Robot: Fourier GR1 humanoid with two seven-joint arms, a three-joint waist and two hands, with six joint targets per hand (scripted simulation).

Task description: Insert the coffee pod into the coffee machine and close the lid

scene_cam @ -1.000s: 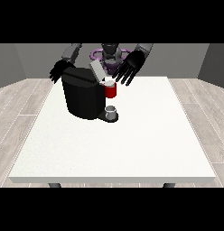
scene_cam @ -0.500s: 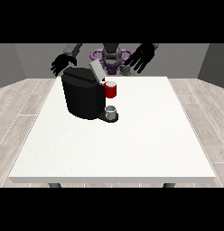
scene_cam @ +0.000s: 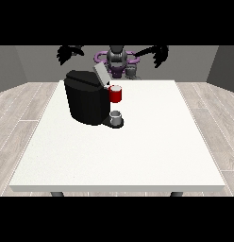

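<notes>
So the black coffee machine (scene_cam: 88,103) is sitting on the white table (scene_cam: 137,151), toward the far left part, with its lid (scene_cam: 100,74) sticking up at a slant, tilting toward the view's left. A red thing at the machine (scene_cam: 116,94) is poking out on the side facing the view's right, and right below it a small grey thing (scene_cam: 116,115) is standing upright on the machine's base. It could be the pod, but I honestly can't tell.

Both hands are hanging up high, well apart from the machine and touching nothing. The hand at the view's left (scene_cam: 68,52) is hovering above the machine, and the hand at the view's right (scene_cam: 159,53) is off to the side; how their fingers are lying I can't tell, they're just dark blobs against the wall. The table is blocking the robot's lower part.
</notes>
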